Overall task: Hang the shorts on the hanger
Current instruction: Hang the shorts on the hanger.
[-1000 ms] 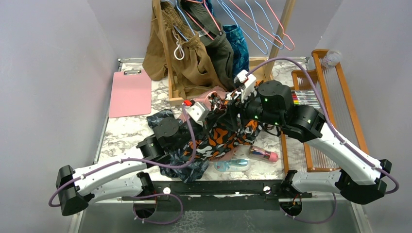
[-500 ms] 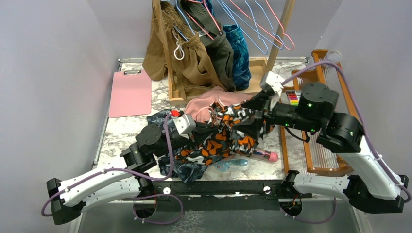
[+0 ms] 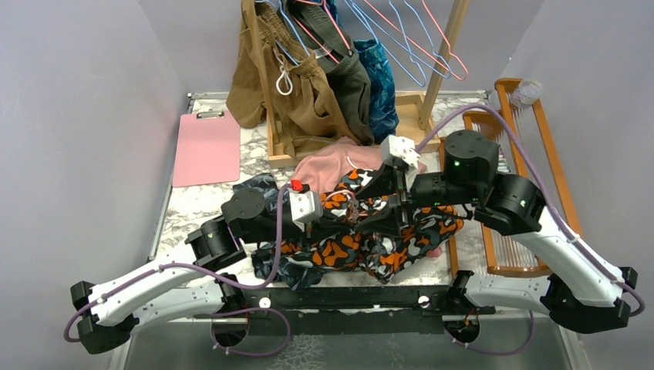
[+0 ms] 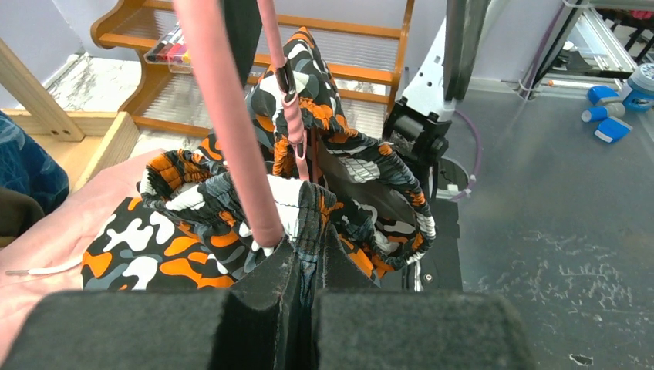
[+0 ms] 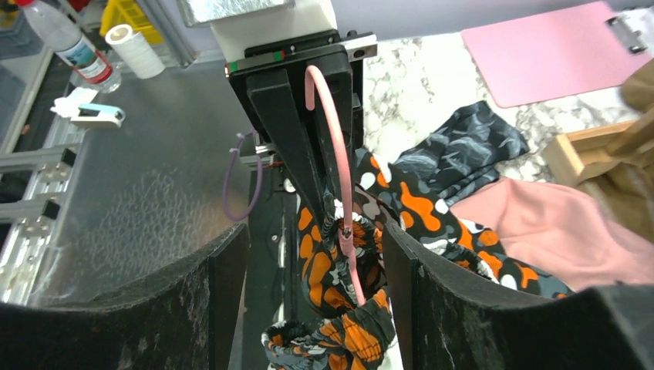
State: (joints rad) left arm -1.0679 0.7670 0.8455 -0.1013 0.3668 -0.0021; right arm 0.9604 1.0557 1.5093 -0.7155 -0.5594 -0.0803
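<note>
The shorts (image 3: 362, 239), dark with orange, white and grey blobs, hang bunched between my two grippers and spill onto the table. In the left wrist view the pink wire hanger (image 4: 231, 139) runs down into the shorts' waist in front of my left gripper (image 4: 308, 254), which is shut on the waistband fabric (image 4: 177, 247). My right gripper (image 5: 312, 239) faces the left one and stands open. Its fingers sit either side of the hanger wire (image 5: 337, 154) and the gathered waistband (image 5: 339, 231) without pressing them. From above, the left gripper (image 3: 332, 216) and the right gripper (image 3: 385, 202) meet over the shorts.
Dusty-pink shorts (image 3: 332, 166) and navy leaf-print shorts (image 3: 258, 189) lie behind and left of the grippers. A pink clipboard (image 3: 207, 146) is at the far left. A wooden rack (image 3: 274, 116) carries hanging clothes and light-blue hangers (image 3: 401, 46). A wooden frame (image 3: 532, 154) lines the right edge.
My right arm swung out to the right, then came back to face the left gripper. The shorts got drawn out rightward and now cover the bottle near the front edge.
</note>
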